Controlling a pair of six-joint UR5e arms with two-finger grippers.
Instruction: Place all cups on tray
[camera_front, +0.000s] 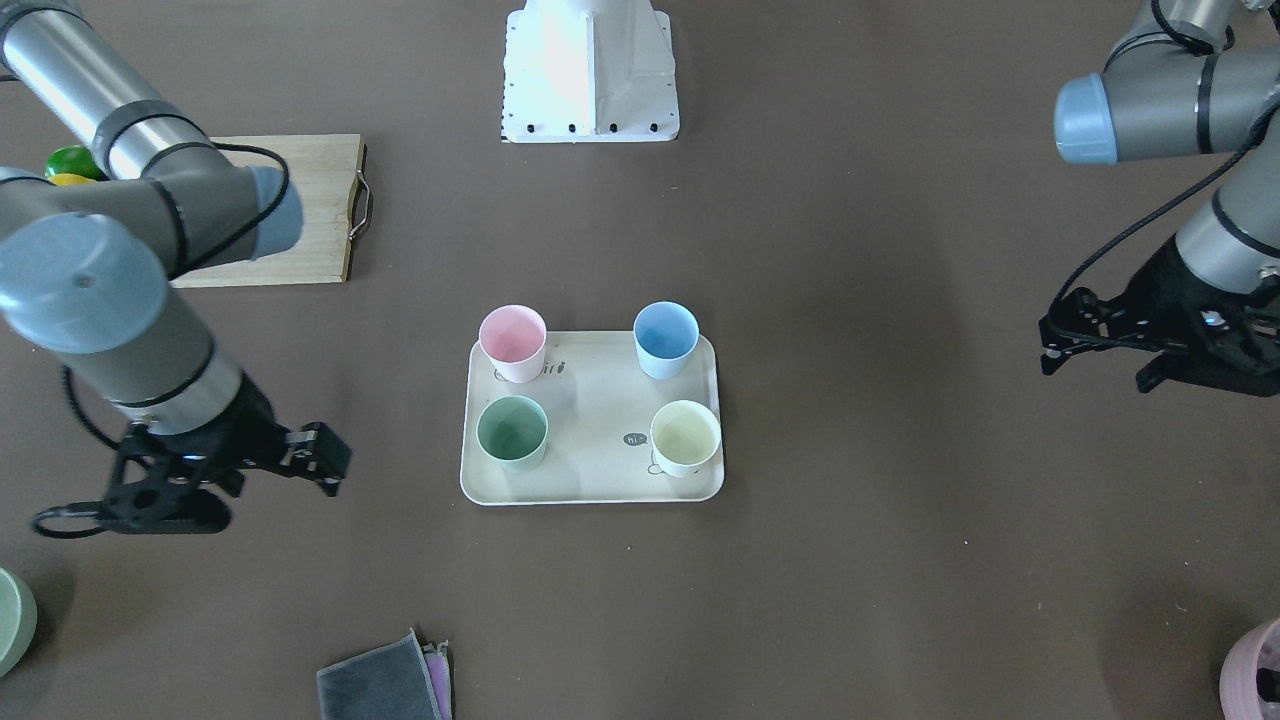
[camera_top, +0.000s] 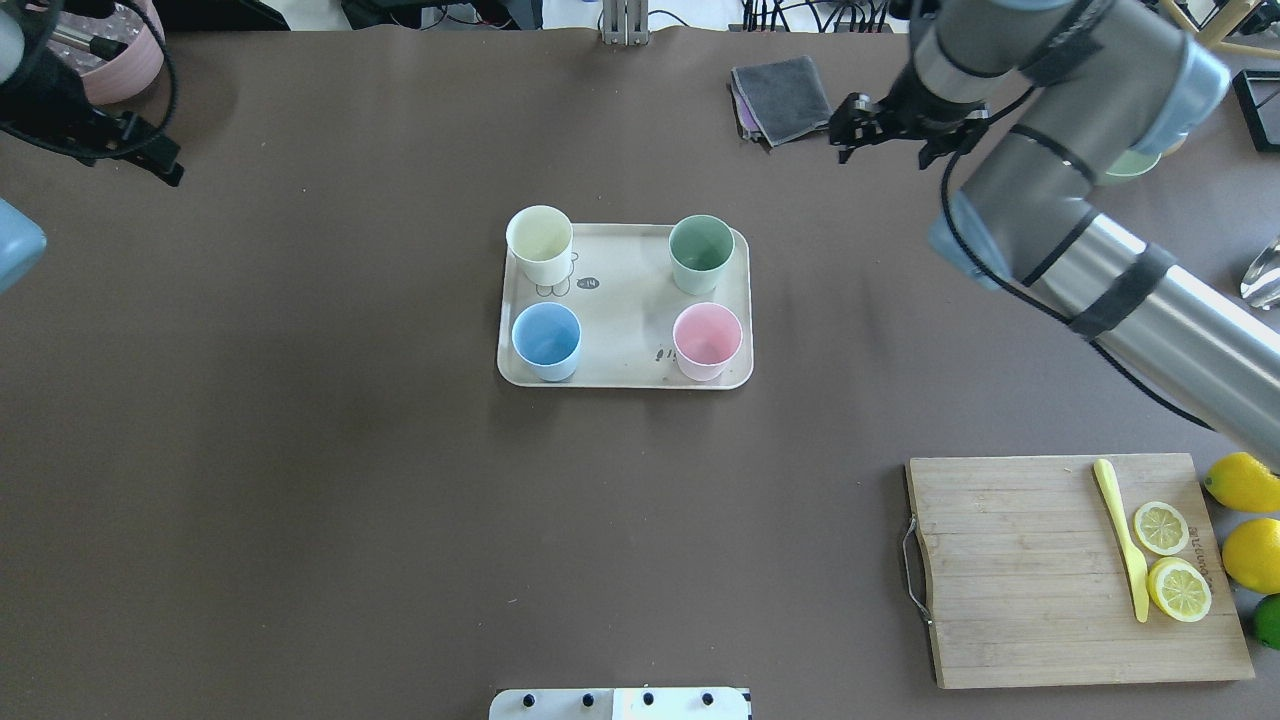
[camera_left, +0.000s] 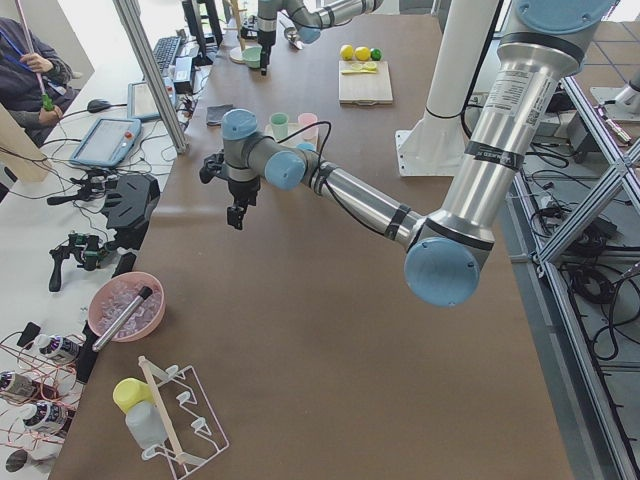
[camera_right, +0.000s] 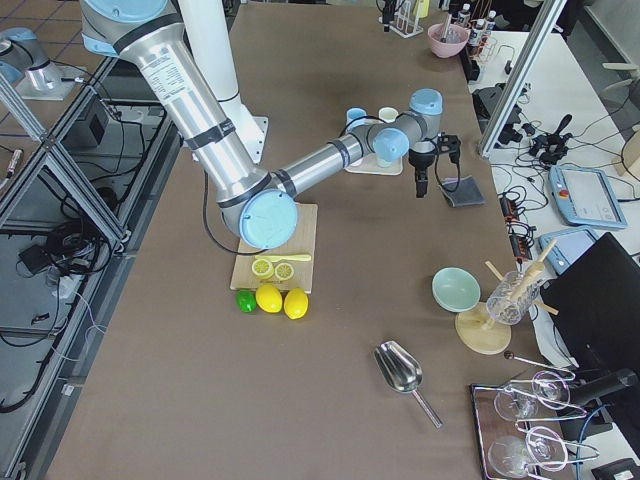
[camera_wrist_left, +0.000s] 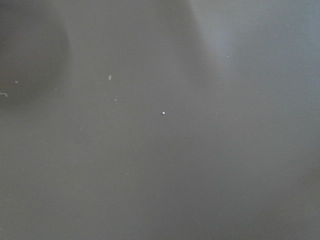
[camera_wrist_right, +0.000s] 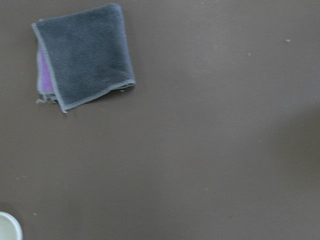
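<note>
Left gripper (camera_front: 1095, 368), right gripper (camera_top: 885, 150); four cups (camera_front: 512, 340) (camera_front: 666, 335) (camera_front: 511, 430) (camera_front: 685, 437) on one tray (camera_front: 600, 470).

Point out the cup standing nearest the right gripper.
The sage green cup, at the tray corner closest to the right gripper; the pink cup is next nearest.

- left arm (camera_front: 1170, 110): silver-grey tubes, darker grey joints, thin black bands, pale blue round end caps (camera_front: 1082, 120).
- right arm (camera_front: 120, 230): the same silver, grey and pale blue build.
- a black cable (camera_front: 1135, 235) runs loosely along each forearm.
- left gripper (camera_front: 1095, 365) and right gripper (camera_top: 884, 145): black, angular linkage frames.
- base (camera_front: 590, 70): white pedestal on a white plate, black screws along its 6 o'clock edge.
</note>
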